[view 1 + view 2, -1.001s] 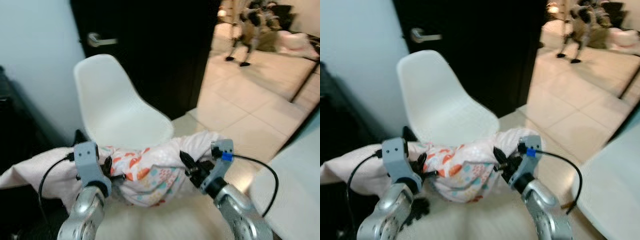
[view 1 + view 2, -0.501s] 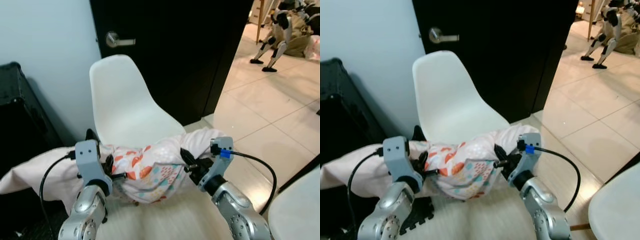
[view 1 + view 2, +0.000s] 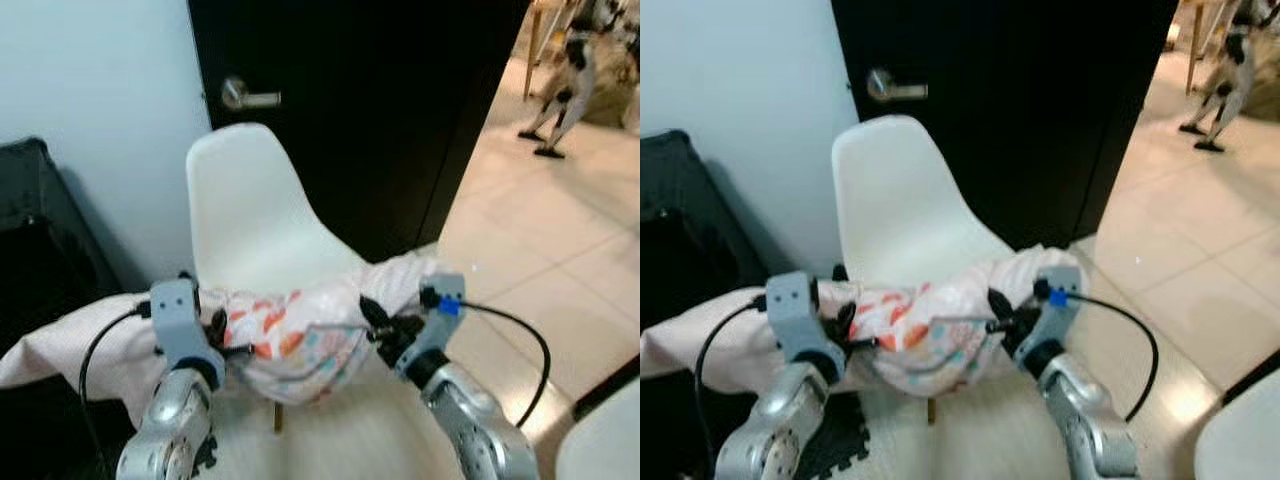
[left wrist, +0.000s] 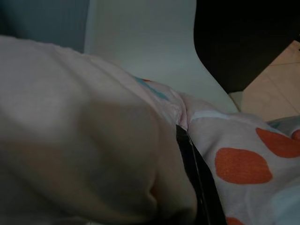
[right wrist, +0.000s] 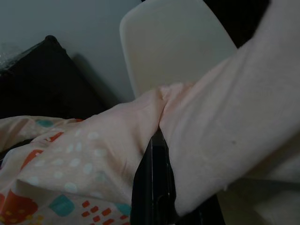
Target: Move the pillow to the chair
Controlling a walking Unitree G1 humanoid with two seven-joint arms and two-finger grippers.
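From the head camera, the pillow [image 3: 295, 335], pale pink with orange and teal print, hangs between both arms just in front of the white chair [image 3: 258, 225], over the seat's front edge. The left gripper [image 3: 222, 340] pinches the pillow's left part and the right gripper [image 3: 378, 328] its right end. Behind the chair stand a dark door [image 3: 380, 90] with a lever handle [image 3: 248, 95] and a pale wall [image 3: 90, 90].

In the left wrist view, one black finger [image 4: 197, 178] is buried in a fold of the fabric, the chair's shell [image 4: 140, 42] close beyond it.

The right wrist view shows its finger [image 5: 152, 187] likewise clamped in a crease, plus a black case [image 5: 47, 79] beside the chair.

This looks like the carrying step near its end; next, the pillow must go forward over the seat, lower, and be released.
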